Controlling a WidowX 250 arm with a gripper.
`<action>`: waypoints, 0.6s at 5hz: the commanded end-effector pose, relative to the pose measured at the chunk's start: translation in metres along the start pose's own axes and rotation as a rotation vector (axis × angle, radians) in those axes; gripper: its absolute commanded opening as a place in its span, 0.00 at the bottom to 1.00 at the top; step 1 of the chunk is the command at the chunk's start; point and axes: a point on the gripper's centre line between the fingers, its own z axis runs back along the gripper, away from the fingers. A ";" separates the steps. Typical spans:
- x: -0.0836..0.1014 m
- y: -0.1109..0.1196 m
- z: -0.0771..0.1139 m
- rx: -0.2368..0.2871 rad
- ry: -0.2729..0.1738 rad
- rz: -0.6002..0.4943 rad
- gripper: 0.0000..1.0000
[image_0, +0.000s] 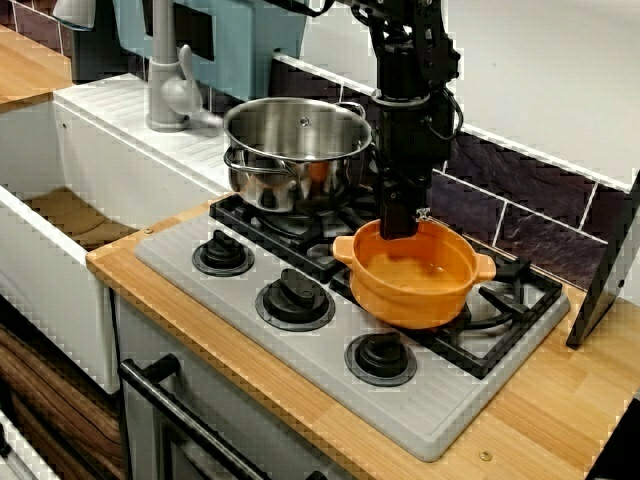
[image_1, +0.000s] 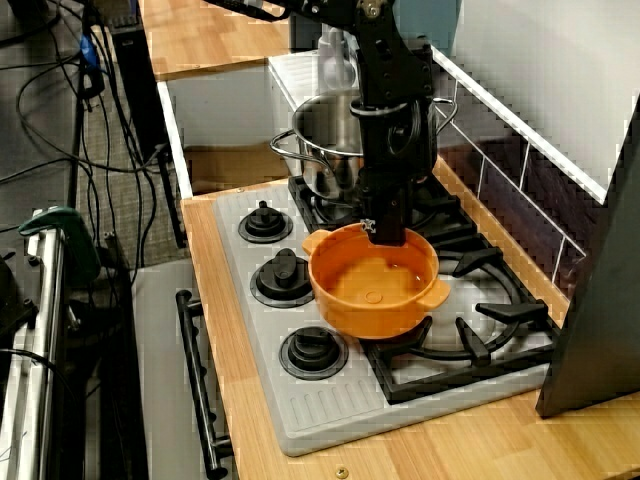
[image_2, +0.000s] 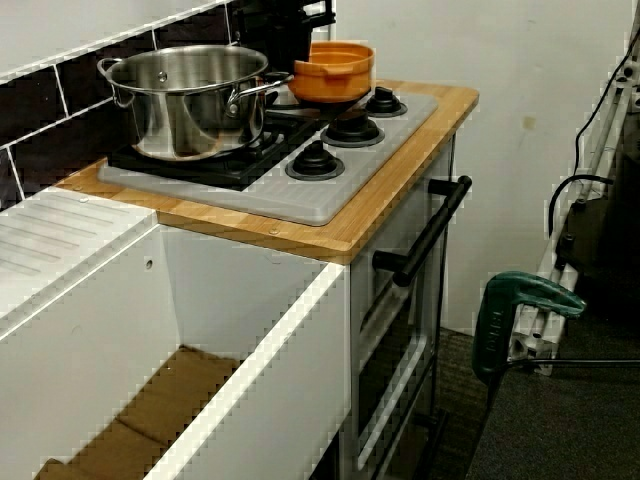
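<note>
Toy stove with one robot arm, seen from the front, from the stove's far end and from the sink side. The black claw (image_0: 400, 228) hangs straight down from the arm and meets the back rim of the orange pot (image_0: 415, 280). Its jaws are drawn narrow about that rim, one tip inside the bowl and the rest outside, so the claw has hold of the pot by its edge. The orange pot lies directly below the claw and reaches out from it toward the knobs. It has two small ear handles, and no contents show in it. It sits over the front edge of the black grate (image_0: 500, 310); whether it rests on the grate or is held just above it cannot be told. Behind the claw, on its sink side, stands the steel pot (image_0: 295, 160), upright on the rear burner, near the arm but apart from the orange pot. Three round knobs (image_0: 295, 298) run in a row in front of the claw on the grey stove plate (image_0: 440, 410); the nearest lies just beside the orange pot. Beyond the steel pot, well apart from the claw, are the grey faucet (image_0: 165, 80) and the white sink (image_0: 60, 215).
</note>
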 end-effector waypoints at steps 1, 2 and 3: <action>0.006 0.000 0.073 0.018 -0.096 -0.018 0.00; 0.001 0.009 0.091 0.013 -0.136 -0.049 0.00; 0.002 0.012 0.095 0.013 -0.139 -0.052 0.00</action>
